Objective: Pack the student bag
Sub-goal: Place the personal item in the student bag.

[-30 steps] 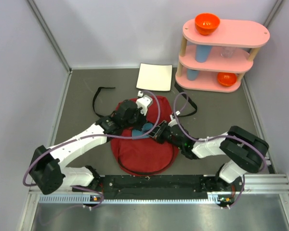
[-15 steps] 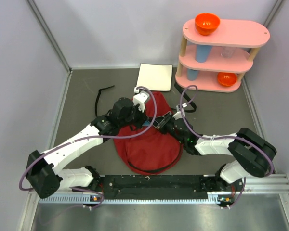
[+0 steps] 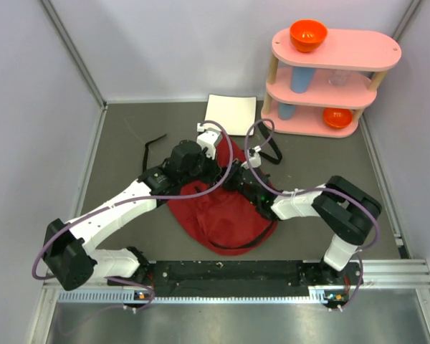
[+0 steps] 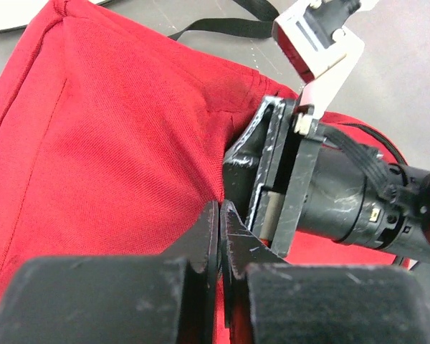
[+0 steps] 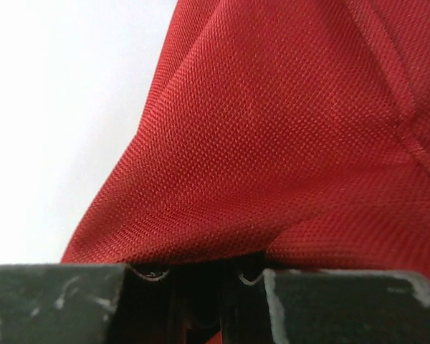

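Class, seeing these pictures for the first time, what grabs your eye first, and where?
The red bag lies in the middle of the table; at its far end the right tool pinches a fold of its cloth, the left tool shut beside it. A pink shelf with an orange bowl on top stands at the far right.

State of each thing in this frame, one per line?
student bag, lying crumpled on the table, fabric bunched.
left gripper, shut beside the bag fabric.
right gripper, shut on a fold of the bag.
top orange bowl, upright on the pink shelf.
white sheet, flat on the table.
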### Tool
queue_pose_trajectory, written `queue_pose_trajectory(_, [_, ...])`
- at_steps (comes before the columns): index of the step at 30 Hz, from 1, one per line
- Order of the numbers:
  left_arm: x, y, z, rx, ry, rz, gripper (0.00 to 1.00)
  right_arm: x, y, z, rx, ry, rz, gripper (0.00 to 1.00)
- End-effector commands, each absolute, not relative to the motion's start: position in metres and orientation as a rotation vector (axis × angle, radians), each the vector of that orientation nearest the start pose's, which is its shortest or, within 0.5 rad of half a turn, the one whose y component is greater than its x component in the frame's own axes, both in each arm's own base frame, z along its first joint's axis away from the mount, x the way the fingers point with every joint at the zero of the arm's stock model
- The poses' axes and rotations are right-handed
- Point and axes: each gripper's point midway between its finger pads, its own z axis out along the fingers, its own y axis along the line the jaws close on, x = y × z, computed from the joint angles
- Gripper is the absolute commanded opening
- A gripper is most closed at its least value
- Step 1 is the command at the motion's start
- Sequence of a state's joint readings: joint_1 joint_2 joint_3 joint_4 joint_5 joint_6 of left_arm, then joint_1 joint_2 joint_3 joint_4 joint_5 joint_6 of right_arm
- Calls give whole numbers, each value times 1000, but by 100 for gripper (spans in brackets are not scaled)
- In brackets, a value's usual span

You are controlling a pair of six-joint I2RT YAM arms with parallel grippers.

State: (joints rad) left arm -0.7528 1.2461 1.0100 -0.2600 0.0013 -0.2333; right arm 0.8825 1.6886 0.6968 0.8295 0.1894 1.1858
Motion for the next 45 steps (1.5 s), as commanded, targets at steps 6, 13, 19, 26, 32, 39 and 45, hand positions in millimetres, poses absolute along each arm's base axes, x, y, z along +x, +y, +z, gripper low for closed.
queue_pose_trajectory(6, [277, -277, 254, 500, 1925, -675, 0, 318, 410, 154, 224, 1856, 1347, 6])
queue_pose_trajectory(13, [283, -264, 251, 430, 1936, -625, 0, 306, 402, 135, 148, 1924, 1335, 32])
queue_pose_trajectory(19, [283, -250, 239, 374, 1970, -590, 0, 294, 360, 130, 189, 1945, 1280, 53])
queue_pose_trajectory(26, [282, -244, 228, 337, 1986, -599, 0, 288, 350, 140, 196, 1967, 1253, 36])
queue_pose_trajectory(32, [283, -246, 231, 346, 1981, -603, 0, 291, 376, 145, 177, 1975, 1369, 8])
queue_pose_trajectory(39, [284, -247, 230, 354, 1985, -611, 0, 296, 406, 146, 129, 1994, 1444, 0])
queue_pose_trajectory(45, [282, -249, 223, 369, 2005, -617, 0, 298, 414, 154, 73, 1960, 1466, 7])
